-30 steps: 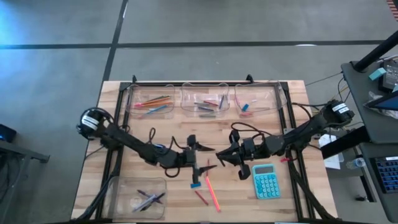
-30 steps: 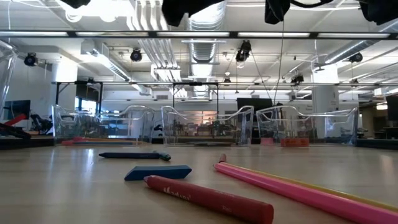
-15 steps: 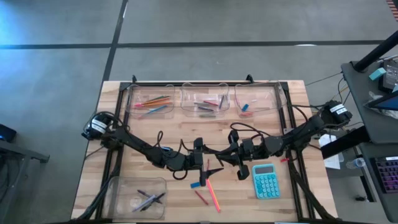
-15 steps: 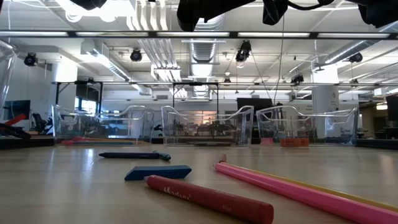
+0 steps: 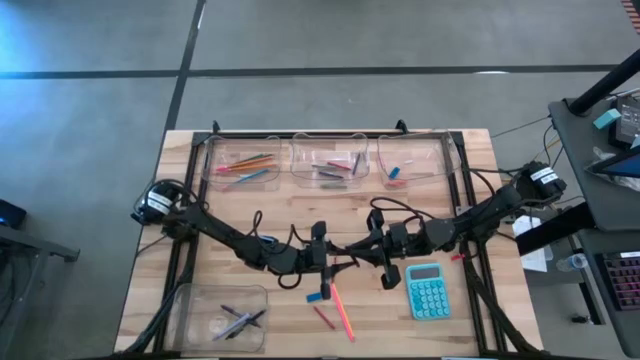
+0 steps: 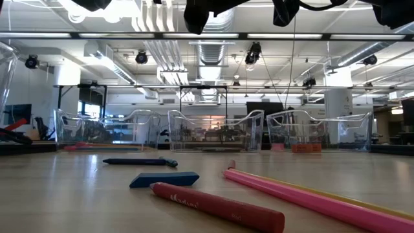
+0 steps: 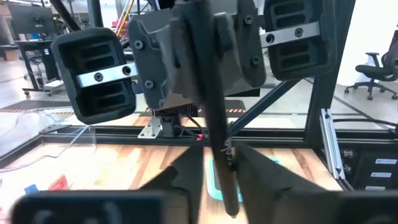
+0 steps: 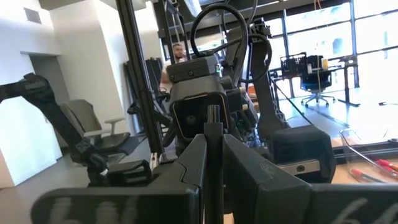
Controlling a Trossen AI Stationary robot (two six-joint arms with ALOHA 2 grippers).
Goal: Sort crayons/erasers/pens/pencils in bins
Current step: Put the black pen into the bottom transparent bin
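Observation:
A slim dark pen (image 7: 219,124) hangs upright in the air above the middle of the table, between my two grippers, which face each other. My right gripper (image 5: 366,250) comes from the table's right and is shut on one end of the pen. My left gripper (image 5: 332,262) comes from the left and is closing on the shaft. Below them on the wood lie a blue eraser (image 5: 317,296), a pink pencil (image 5: 342,312) and a red crayon (image 5: 322,318). Three clear bins (image 5: 330,160) stand along the far edge, and one (image 5: 220,315) with pens stands near left. My left gripper has the pen's shaft (image 7: 227,163) between its two fingers (image 7: 186,177), by the clip. The fingers come level from the table's left and lie across the pen. The pen is clear of the table. My right gripper pinches the pen's end (image 8: 213,146) between its two fingers (image 8: 196,168). The fingers come level from the table's right and lie across the pen, which hangs down from them.
A teal calculator (image 5: 428,290) lies right of the loose sticks. The far bins hold pencils (image 5: 245,162), crayons (image 5: 335,165) and erasers (image 5: 395,172). A dark blue stick (image 6: 139,162) lies farther back on the table. A black frame (image 5: 470,200) runs round the table.
My left gripper has moved toward the table's right, up to my right gripper and the pen it holds out, and its fingers have drawn together about the pen's shaft. My right gripper and the pen have stayed where they were.

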